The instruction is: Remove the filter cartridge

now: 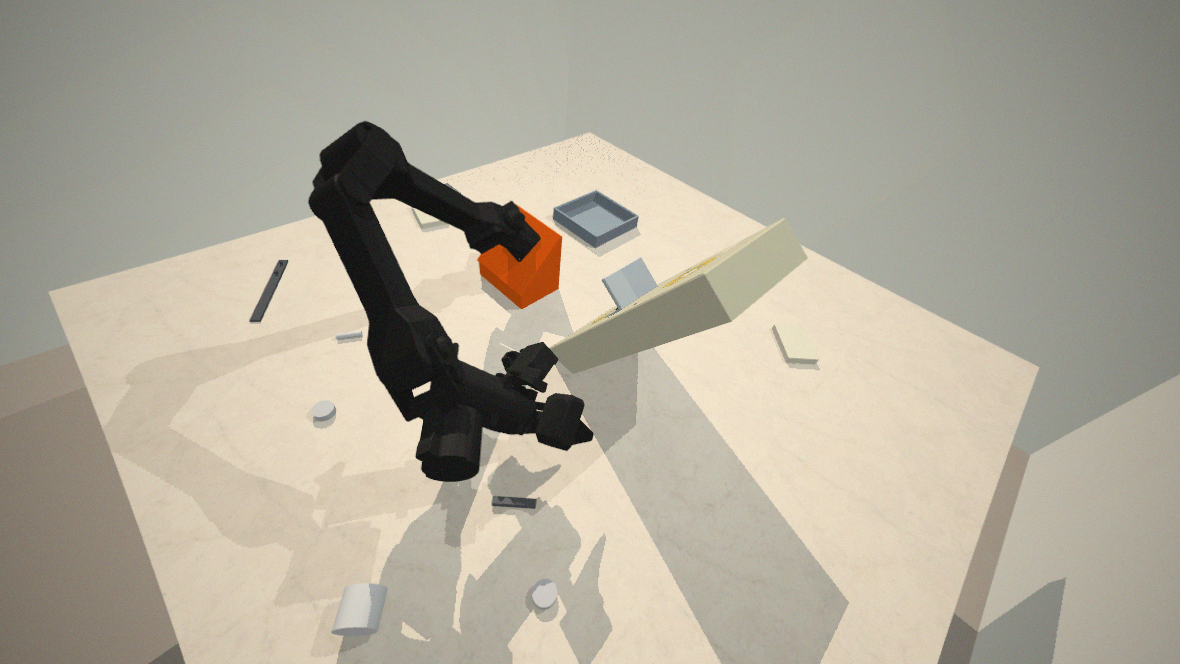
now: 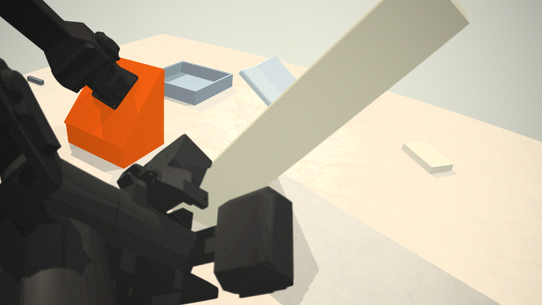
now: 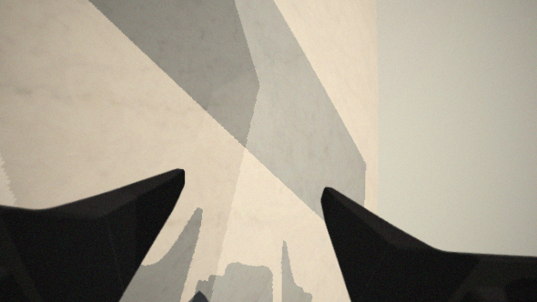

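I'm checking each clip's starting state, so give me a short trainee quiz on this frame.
1. True or false: the gripper is shut on something.
2. What colour is the big block that stands near the tray? A) orange B) green C) blue
3. Short answer: does anything round lie in the tray?

Key: 1 false, the fingers stand wide apart with only table showing between them. 2 A. 3 no, nothing shows inside it.
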Robot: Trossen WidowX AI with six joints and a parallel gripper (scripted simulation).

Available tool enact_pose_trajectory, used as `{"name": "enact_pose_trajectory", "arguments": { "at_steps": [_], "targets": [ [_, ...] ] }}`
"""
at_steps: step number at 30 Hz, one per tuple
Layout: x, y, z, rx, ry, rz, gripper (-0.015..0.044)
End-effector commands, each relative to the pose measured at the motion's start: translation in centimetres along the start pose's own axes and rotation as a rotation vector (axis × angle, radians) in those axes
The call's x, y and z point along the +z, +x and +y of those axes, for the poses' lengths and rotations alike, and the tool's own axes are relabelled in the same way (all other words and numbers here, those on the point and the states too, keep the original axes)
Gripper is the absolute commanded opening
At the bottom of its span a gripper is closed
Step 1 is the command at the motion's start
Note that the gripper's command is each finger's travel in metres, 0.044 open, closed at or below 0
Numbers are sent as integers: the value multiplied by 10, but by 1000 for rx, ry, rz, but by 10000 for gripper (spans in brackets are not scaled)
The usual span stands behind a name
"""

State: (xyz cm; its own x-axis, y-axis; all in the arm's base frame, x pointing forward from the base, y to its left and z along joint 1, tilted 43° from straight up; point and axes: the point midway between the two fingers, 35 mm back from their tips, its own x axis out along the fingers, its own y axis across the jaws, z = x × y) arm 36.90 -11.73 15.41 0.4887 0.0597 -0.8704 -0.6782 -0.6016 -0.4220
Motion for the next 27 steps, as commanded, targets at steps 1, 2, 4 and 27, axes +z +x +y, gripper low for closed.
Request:
{"name": "enact_pose_trajectory", "arguments": {
  "at_steps": [1,2,4,27],
  "targets": [
    [0,0,-1,1,-1,1,374],
    [1,0,-2,2,-5,4,347],
    [5,0,-9,7,-20,18,295],
    [184,-91,-173,-285,-213,500,116]
  ]
}}
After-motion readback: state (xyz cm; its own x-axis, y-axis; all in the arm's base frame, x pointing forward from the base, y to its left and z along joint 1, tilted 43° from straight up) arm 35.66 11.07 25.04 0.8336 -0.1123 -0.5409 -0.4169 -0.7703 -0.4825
